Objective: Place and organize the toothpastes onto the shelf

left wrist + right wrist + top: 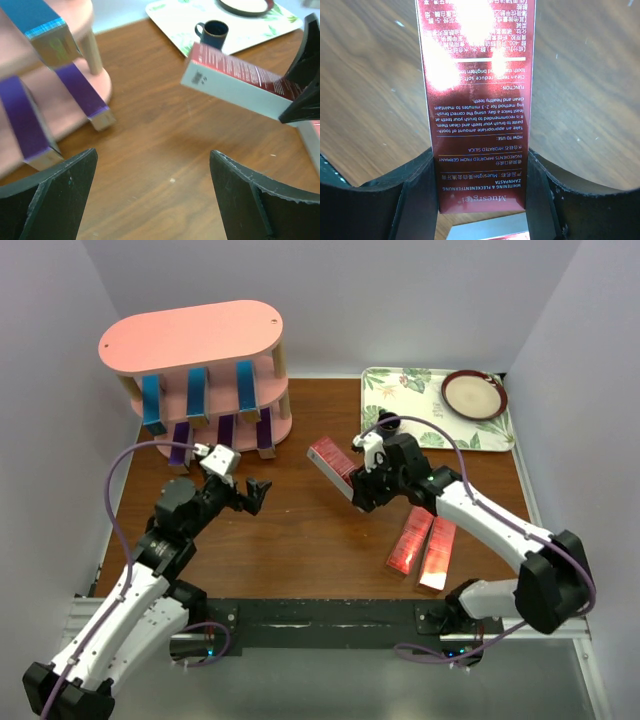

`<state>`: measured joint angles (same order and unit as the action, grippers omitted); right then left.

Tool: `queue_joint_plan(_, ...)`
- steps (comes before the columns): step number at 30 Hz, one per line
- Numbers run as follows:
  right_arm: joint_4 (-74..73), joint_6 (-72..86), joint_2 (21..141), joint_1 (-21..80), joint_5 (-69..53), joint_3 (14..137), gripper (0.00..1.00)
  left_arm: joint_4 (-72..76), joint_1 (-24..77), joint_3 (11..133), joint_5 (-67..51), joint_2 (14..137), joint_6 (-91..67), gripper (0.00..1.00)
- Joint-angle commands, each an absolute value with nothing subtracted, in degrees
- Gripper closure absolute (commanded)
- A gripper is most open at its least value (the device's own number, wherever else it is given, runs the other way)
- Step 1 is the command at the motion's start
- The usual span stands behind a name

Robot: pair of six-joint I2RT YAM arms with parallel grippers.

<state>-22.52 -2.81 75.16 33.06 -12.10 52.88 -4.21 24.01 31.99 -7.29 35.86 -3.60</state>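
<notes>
At frame centre the right gripper [355, 488] clamps a red toothpaste carton [328, 464] clear of the table [300, 555]; the left gripper [257, 496] gapes empty. Next, probably: pass it to the left gripper.

Robot lab test cell.
Plain white walls [350, 300] box in a wooden table [300, 540] — left arm [150, 570] and right arm [490, 525] bolted to a black rail [320, 622] at 6 o'clock.

A floral tray [398, 390] on the wooden table [300, 530] carries a brown plate [474, 395] and dark mug [212, 34].
</notes>
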Motion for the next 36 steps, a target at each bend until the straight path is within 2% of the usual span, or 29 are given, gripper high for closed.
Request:
queue_joint_plan(1,-20.74,-3.95,71.81,39.01,-6.26,52.39,0.67,-5.79,23.64,36.64,-10.46,37.00,-12.64,0.00)
queue_joint_plan(8,-20.39,-7.20,71.72,45.61,-2.38,51.77,0.67,-16.51,23.55,44.47,-9.05,40.51,-26.27,0.00)
queue_joint_plan(13,-19.16,-8.52,69.96,47.20,-3.95,50.54,0.66,-18.10,18.84,44.74,-15.54,47.27,-28.73,0.00)
queue_joint_plan(17,-19.07,-9.31,68.82,48.25,-4.74,50.10,0.66,-12.60,14.07,42.63,-29.94,51.76,-33.48,0.00)
queue_joint_plan(20,-18.81,-9.75,68.29,49.13,-5.10,49.75,0.65,-7.14,13.89,40.70,-33.64,52.73,-37.17,0.00)
queue_joint_plan(27,-17.85,-9.84,66.18,50.36,-5.98,49.22,0.65,-2.90,13.89,39.82,-40.42,56.68,-40.52,0.00)
queue_joint_plan(36,-17.23,-9.84,64.42,50.62,-8.44,49.39,0.65,1.21,13.97,36.48,-42.18,59.67,-42.62,0.00)
